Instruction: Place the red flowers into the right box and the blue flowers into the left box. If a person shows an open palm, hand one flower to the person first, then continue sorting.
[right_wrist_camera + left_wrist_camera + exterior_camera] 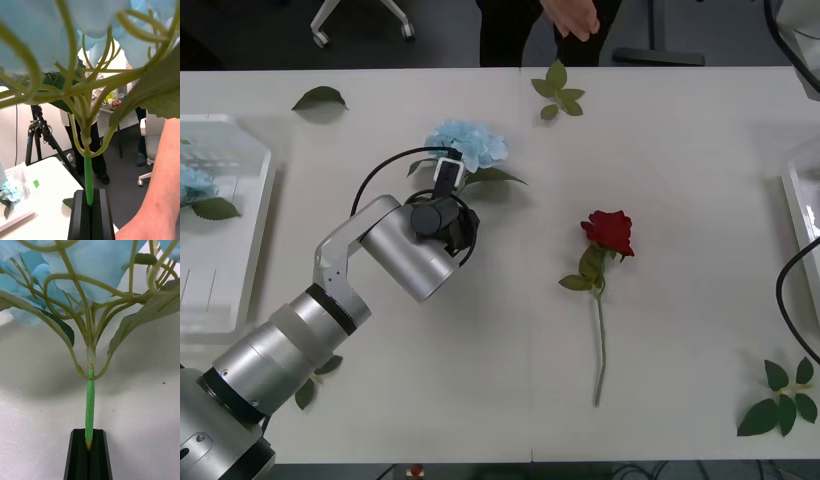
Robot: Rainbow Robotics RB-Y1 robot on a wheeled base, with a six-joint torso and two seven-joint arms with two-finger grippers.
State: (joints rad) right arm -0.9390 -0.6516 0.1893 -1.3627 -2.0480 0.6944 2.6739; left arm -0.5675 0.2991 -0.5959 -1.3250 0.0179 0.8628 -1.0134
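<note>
Left gripper [448, 176], frame centre-left, pinches a blue flower [467, 143]; one seemingly lies in the left box [225, 240]; a red rose [609, 231] awaits.

Bare table [680, 330] between left arm [330, 300] and rose [608, 232]; open lane toward left box [250, 240]. Leaf sprig [558, 90] and person's hand [572, 15] crowd far edge.

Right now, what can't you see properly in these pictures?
Right box: cut off by the front view's right edge.
Person's hand: cut by the front view's top edge; palm unclear.
Left pincer: in the front view its wrist covers its grip on the blue flower.
Right pincer: its blue bloom is blurred, too close, right wrist view.
</note>
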